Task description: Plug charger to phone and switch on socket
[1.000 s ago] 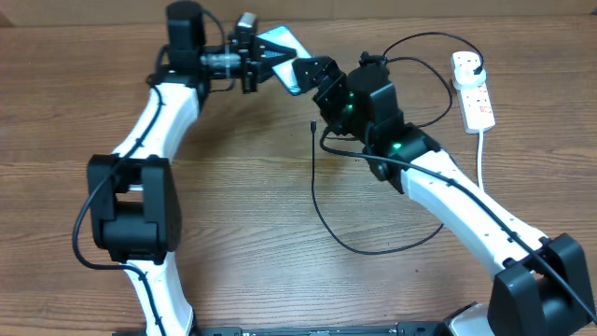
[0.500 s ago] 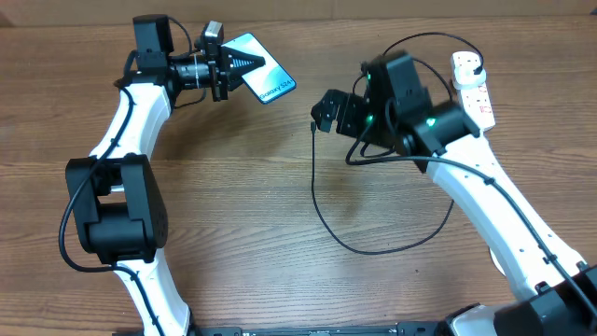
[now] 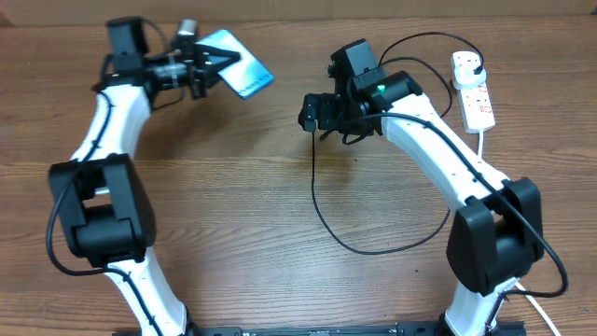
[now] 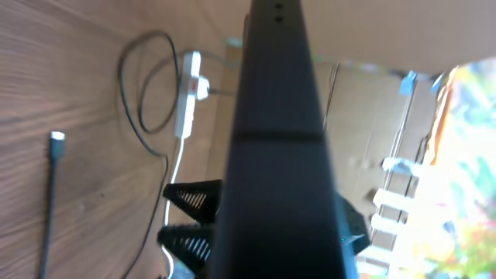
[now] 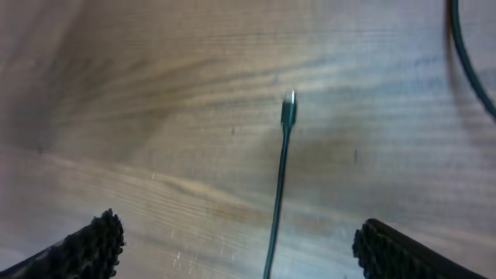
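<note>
Brown wood-grain table [image 3: 233, 233] w/ cardboard panels [image 4: 372, 116] behind; bright light [image 4: 473, 155], washed out, at far right.

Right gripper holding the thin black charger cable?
No: the thin black charger cable lies on the wooden table, untouched by the open right gripper.

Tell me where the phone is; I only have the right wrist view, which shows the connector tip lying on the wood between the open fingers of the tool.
Observer: The phone is at the far left, held in the left tool, well apart from the connector tip.
Operator: Is the other end plugged in?
Observer: Yes. In the overhead view the white plug sits in the far end of the socket.
Operator: How does the cable lie?
Observer: The charger runs in a wide loop on the table and passes under the right arm.
</note>
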Available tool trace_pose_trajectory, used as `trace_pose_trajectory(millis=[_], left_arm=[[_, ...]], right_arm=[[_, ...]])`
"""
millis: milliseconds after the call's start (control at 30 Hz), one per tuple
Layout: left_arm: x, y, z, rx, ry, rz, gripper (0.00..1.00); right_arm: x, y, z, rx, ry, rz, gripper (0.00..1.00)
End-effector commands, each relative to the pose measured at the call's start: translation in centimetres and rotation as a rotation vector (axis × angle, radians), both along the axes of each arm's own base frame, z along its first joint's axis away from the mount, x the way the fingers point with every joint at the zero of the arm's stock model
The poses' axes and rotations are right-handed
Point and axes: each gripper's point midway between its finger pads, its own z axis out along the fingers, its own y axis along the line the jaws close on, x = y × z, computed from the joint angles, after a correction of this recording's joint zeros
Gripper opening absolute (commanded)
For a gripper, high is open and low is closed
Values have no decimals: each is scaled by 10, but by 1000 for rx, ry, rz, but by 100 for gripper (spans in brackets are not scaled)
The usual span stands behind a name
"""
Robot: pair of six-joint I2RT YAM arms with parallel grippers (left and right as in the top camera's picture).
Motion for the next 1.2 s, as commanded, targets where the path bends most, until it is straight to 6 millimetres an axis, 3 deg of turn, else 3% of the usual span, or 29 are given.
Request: trace_pose_trajectory(millis=[0, 167, 367, 833, 1167], left_arm=[[-6, 8, 24, -20, -76, -27, 4], [-16, 3, 29, -47, -119, -82, 4], [-23, 2, 22, -35, -142, -91, 4], [-28, 0, 11, -13, -116, -85, 4], [-30, -5, 11, -8, -136, -98, 4]], right_arm=[[14, 1, 2, -4, -56, -9, 84], [28, 5, -24, -31, -80, 8, 63], [27, 5, -72, -66, -1, 11, 36], [32, 9, -119, -85, 36, 15, 20], [38, 11, -130, -82, 22, 12, 16]])
